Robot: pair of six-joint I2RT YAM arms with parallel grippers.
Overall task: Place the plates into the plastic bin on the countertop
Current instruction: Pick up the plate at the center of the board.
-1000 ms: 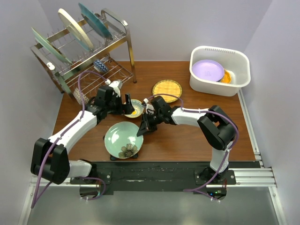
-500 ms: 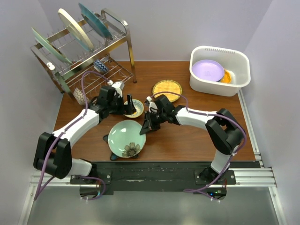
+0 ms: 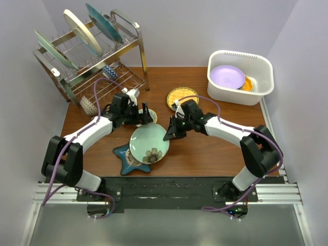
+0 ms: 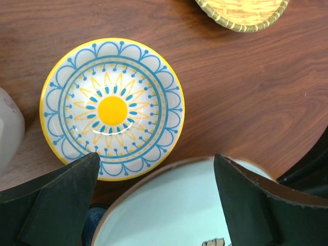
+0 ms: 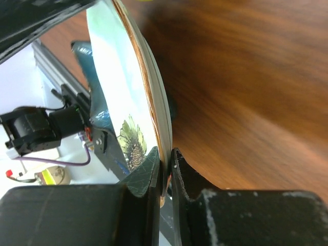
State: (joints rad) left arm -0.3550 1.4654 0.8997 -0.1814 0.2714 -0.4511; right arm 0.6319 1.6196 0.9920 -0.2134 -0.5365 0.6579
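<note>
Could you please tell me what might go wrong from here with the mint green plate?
The right tool pinches the mint green plate only at its rim, so it could tilt or slip out. The open left tool hangs close by over the small bowl; the plate might clip it. The plastic bin already holds a lavender plate, so a drop could chip both.
</note>
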